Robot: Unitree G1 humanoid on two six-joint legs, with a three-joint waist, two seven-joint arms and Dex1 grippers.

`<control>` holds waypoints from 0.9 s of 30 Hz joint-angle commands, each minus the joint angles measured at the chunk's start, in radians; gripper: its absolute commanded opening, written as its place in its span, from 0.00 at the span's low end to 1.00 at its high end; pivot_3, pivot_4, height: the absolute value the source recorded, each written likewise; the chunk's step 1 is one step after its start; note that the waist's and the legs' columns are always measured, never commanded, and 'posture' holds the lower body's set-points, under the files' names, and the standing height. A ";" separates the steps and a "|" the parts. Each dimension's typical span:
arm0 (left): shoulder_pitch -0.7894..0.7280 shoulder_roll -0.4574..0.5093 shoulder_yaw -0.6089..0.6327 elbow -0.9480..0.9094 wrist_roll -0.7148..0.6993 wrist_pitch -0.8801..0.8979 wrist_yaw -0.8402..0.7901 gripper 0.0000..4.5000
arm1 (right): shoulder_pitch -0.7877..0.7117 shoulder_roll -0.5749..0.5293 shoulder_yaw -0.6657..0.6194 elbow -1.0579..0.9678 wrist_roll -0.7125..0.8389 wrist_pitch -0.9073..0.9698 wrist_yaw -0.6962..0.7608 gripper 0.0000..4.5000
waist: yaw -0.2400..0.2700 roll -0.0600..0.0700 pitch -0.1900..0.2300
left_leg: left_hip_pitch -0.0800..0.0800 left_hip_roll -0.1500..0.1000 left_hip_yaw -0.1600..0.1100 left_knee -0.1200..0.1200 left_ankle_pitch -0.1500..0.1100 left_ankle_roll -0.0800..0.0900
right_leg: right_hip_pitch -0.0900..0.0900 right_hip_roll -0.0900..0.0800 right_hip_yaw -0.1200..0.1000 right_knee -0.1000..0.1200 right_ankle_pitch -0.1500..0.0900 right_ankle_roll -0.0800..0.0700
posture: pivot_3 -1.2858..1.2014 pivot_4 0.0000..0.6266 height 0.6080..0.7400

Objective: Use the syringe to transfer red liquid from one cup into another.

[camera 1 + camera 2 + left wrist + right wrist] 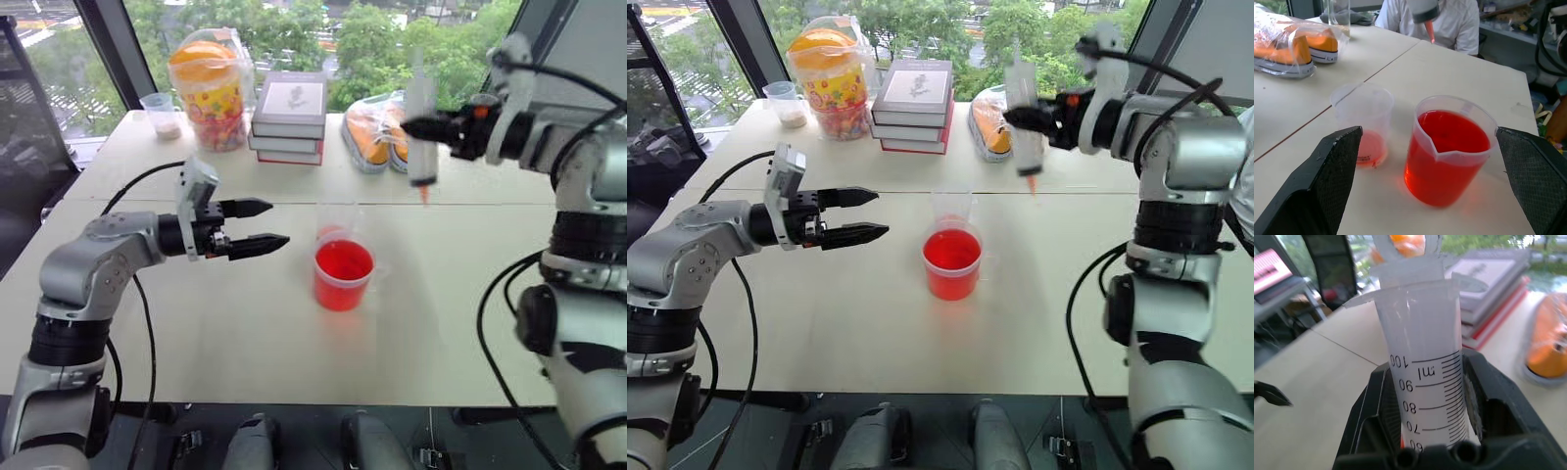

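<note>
A stack of books [290, 117] sits at the table's [196, 333] far edge. Left of it stand a clear tub of colourful sweets [208, 90] and a small glass of tan grains [162, 115]. Bagged orange shoes [377, 132] lie right.

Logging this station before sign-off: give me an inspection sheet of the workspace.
Surface: pale table, seam across it.
Job's things: wide clear plastic cup of red liquid; slimmer clear cup just behind it, faint red at its bottom; clear syringe held upright, tip down, above the table.
Clutter: stacked books, snack jar, bagged orange shoes, small cup.
Hands: left hand open beside the red cup; right hand shut on syringe.
Cables: black, along both arms.
Surroundings: windows, trees; a person in white beyond the table.
</note>
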State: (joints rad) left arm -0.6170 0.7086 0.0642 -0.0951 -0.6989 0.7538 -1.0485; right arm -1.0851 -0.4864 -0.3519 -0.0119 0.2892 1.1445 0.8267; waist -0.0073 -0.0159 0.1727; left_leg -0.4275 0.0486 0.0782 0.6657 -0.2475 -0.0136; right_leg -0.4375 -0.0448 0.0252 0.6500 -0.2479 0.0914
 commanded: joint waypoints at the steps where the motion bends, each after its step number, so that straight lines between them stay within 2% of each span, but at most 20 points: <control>1: -0.091 0.000 0.002 0.051 -0.003 -0.001 -0.032 1.00 | 0.033 0.180 -0.215 -0.268 0.256 0.022 -0.094 0.31 | -0.002 0.000 0.000 | 0.000 0.000 0.000 0.000 0.000 0.000 | 0.001 0.000 0.000 0.000 0.000 0.000 | 0.52 0.24 1.00; 3: -0.116 0.005 0.008 0.085 -0.011 0.011 -0.049 1.00 | 0.082 0.249 -0.227 -0.358 0.327 0.016 -0.137 0.31 | -0.004 0.000 0.000 | -0.001 0.000 0.000 0.001 0.000 0.000 | 0.000 0.000 0.000 0.000 0.000 0.000 | 0.52 0.24 1.00; 7: -0.127 0.018 -0.016 0.094 0.000 0.024 -0.080 1.00 | 0.254 0.314 -0.125 -0.488 0.361 -0.076 -0.197 0.31 | -0.007 0.000 -0.001 | 0.002 0.000 0.000 0.000 0.000 0.000 | 0.002 0.000 0.000 0.000 0.000 0.000 | 0.52 0.24 1.00; 14: -0.172 0.009 -0.043 0.106 0.007 0.043 -0.104 1.00 | 0.562 0.313 0.124 -0.490 0.229 -0.419 -0.188 0.31 | -0.013 0.000 -0.001 | 0.002 0.000 0.000 0.000 0.000 0.000 | 0.001 0.001 0.000 0.000 0.000 0.000 | 0.52 0.24 1.00; 21: -0.205 -0.025 -0.058 0.115 0.021 0.034 -0.109 1.00 | 0.707 0.336 0.240 -0.382 0.148 -0.674 -0.203 0.31 | -0.011 0.000 -0.001 | 0.002 0.000 -0.001 0.001 0.000 0.000 | 0.002 0.001 0.000 0.000 0.000 0.000 | 0.52 0.24 1.00; 27: -0.251 -0.077 -0.054 0.119 0.010 0.036 -0.116 1.00 | 0.736 0.324 0.282 -0.358 0.139 -0.736 -0.220 0.31 | -0.009 0.000 -0.001 | 0.001 0.000 -0.001 0.001 0.000 0.000 | 0.002 0.001 0.000 0.000 0.000 0.000 | 0.52 0.24 1.00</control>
State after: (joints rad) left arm -0.8404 0.6334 -0.0058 0.0392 -0.6676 0.7969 -1.1548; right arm -0.3455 -0.1589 -0.0733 -0.3502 0.4163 0.4376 0.6130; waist -0.0163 -0.0163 0.1720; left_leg -0.4260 0.0486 0.0771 0.6668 -0.2474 -0.0136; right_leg -0.4357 -0.0437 0.0256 0.6501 -0.2480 0.0916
